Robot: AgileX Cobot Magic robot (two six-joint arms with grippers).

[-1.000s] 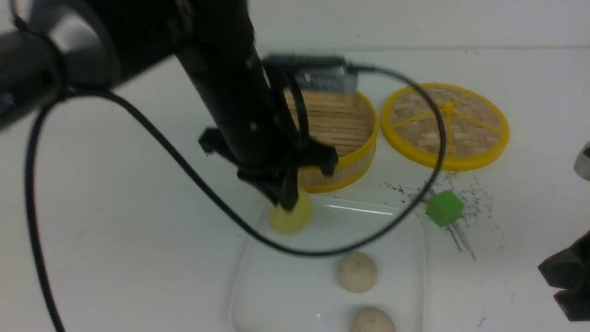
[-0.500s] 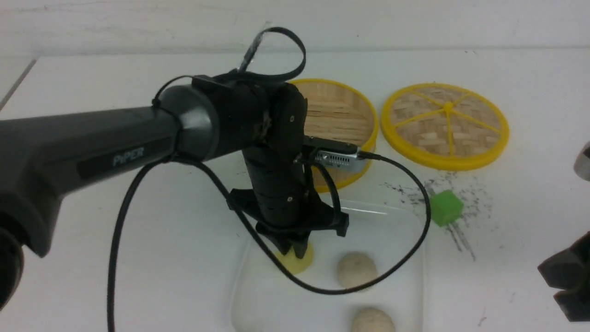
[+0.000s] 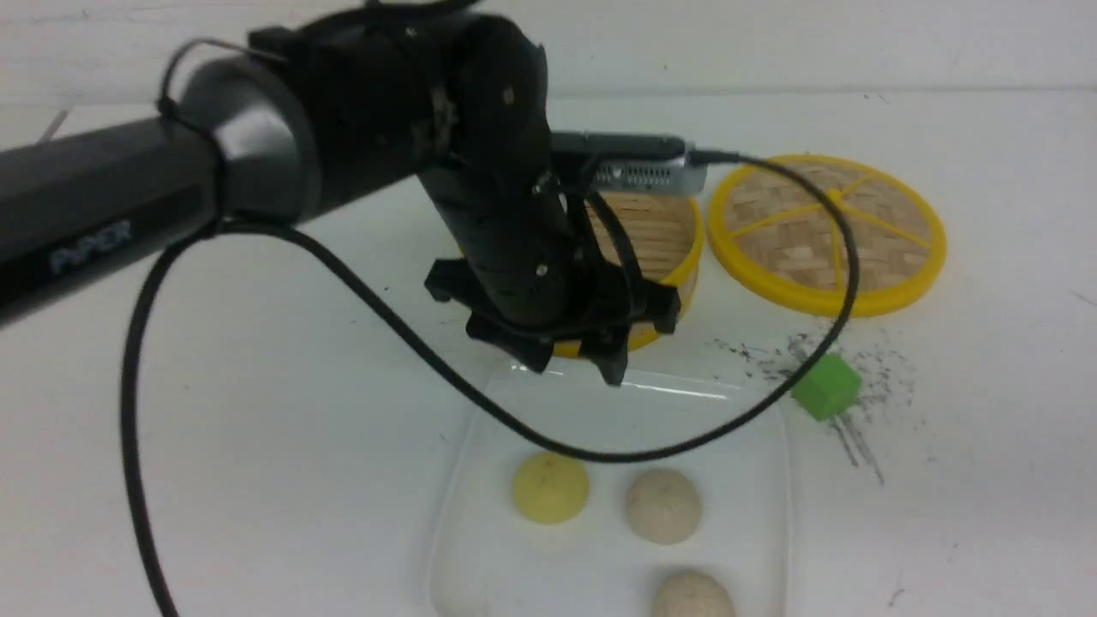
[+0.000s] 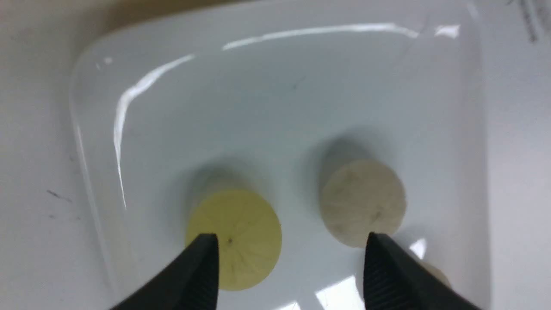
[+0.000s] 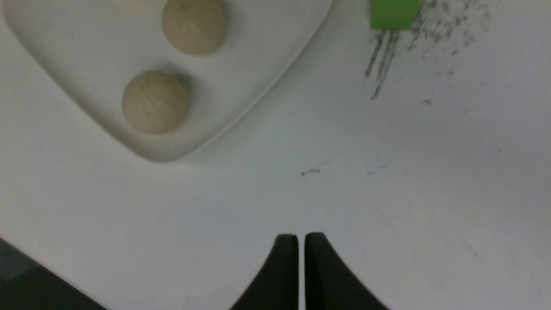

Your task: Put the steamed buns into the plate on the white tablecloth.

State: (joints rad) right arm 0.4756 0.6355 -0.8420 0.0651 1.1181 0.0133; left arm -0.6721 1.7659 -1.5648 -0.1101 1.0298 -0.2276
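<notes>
Status: all three steamed buns are in the plate, task looks done

Front view: yellow bun (image 3: 550,488), speckled bun (image 3: 662,506) and second speckled bun (image 3: 692,597) all sit inside the plate (image 3: 686,424) on the white tablecloth (image 3: 257,428). Left end effector (image 3: 576,370) hangs above the plate's far edge, jaws spread wide, empty. Steamer (image 3: 664,248) beyond the plate shows no bun, though the arm hides part of it.

Left wrist view: jaws wide apart, raised clear of the yellow bun and one speckled bun, both on the plate floor.

Right wrist view: right end effector (image 5: 301,237) is off the plate over bare cloth, jaws all but touching, holding nothing.

Judgement: placement complete. Only pulling the arms away from the plate remains.
</notes>
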